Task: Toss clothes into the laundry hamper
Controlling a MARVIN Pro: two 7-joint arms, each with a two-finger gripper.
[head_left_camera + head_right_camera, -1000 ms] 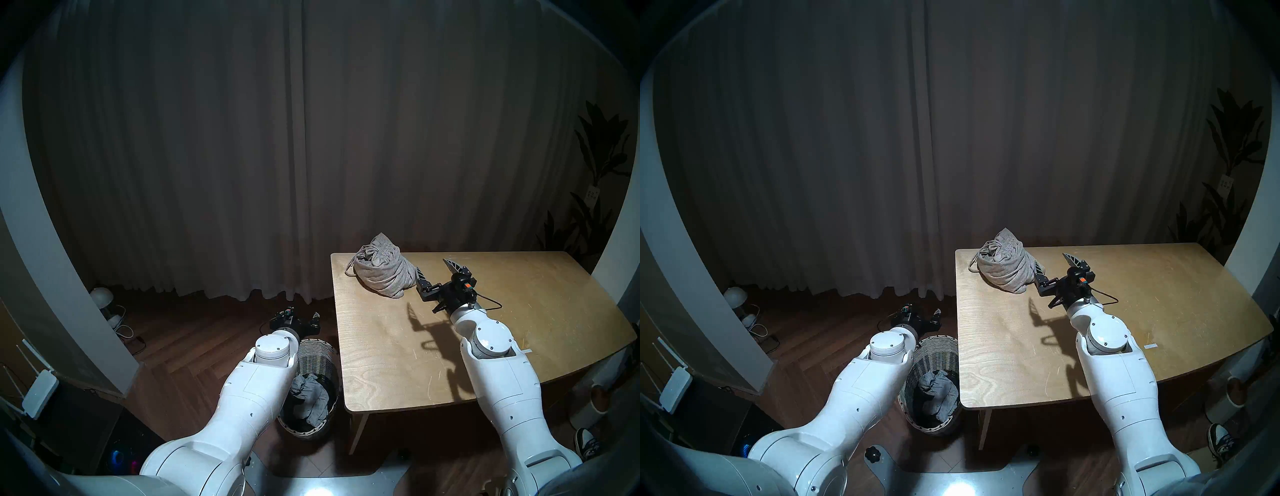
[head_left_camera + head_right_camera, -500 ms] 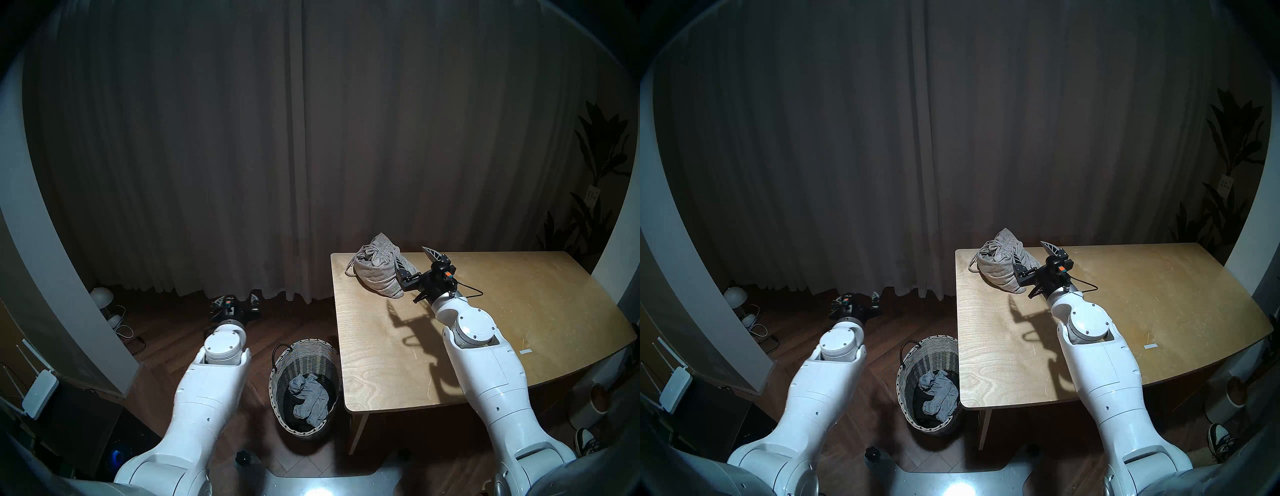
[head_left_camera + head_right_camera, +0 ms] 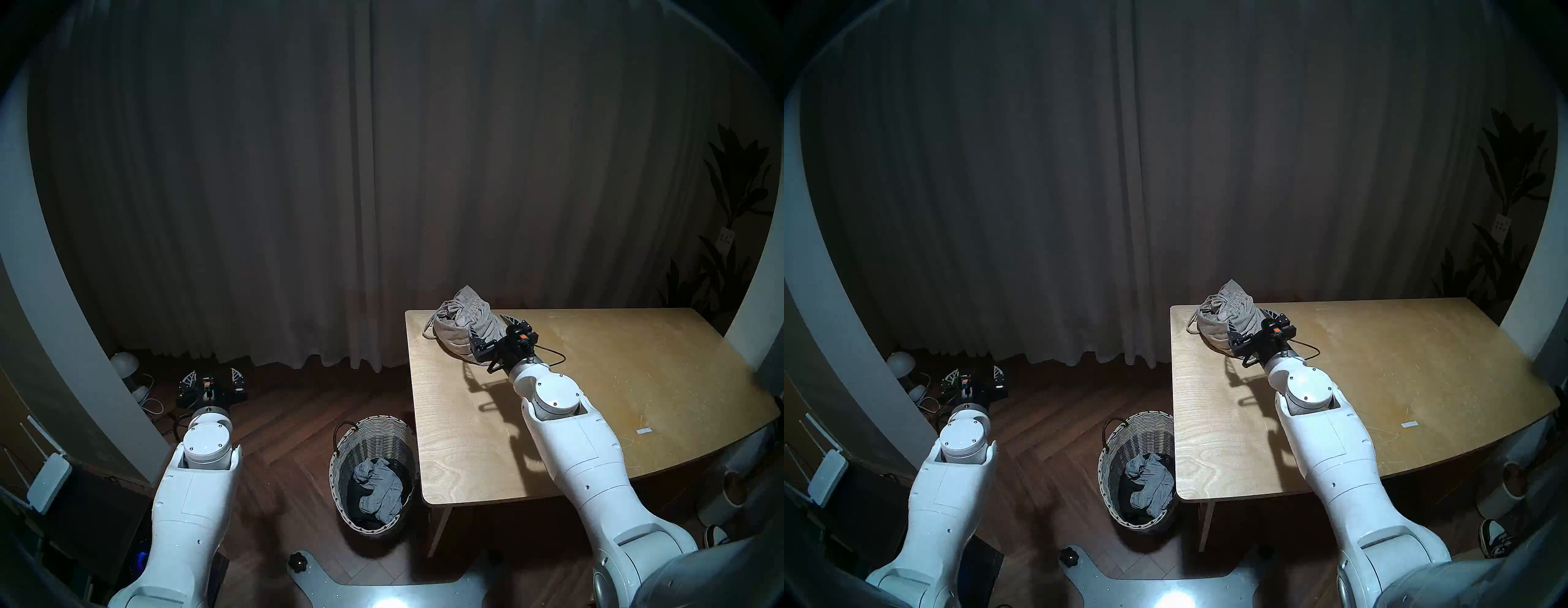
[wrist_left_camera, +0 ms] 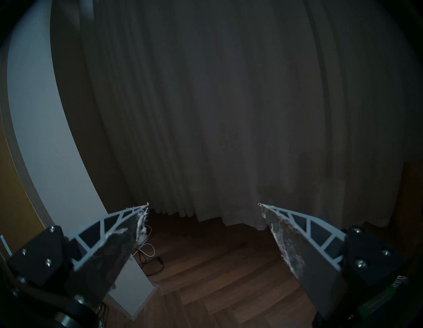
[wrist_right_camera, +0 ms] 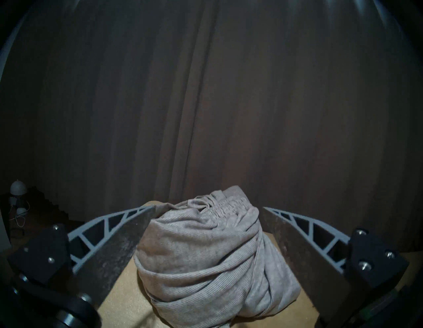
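Two-armed reaching, told near to far. Lying nearest, down inside the tall round whitish-grey woven wicker laundry hamper [image 3: 373, 441] with its dark loop handle [image 3: 342, 428]: a small crumpled heather-grey garment [image 3: 379, 490], resting on something black and too dark to make out. Standing on the dark wood floor [image 3: 288, 424], just beside the near left corner of the pale wooden tabletop [image 3: 594, 382]. Stretching the white left arm [image 3: 195, 488] out over bare floor, well apart from the hamper, with the left jaws spread wide, gripping nothing and pointing toward the pale pleated curtain [image 3: 339, 191]. Extending the white right arm [image 3: 572, 446] across the tabletop toward its far left corner, with the right jaws spread wide and straddling the bunched beige-grey ribbed garment with a drawstring [image 5: 206, 263], one finger on each side; touching or not, impossible to tell. Sitting on the tabletop, not lifted.
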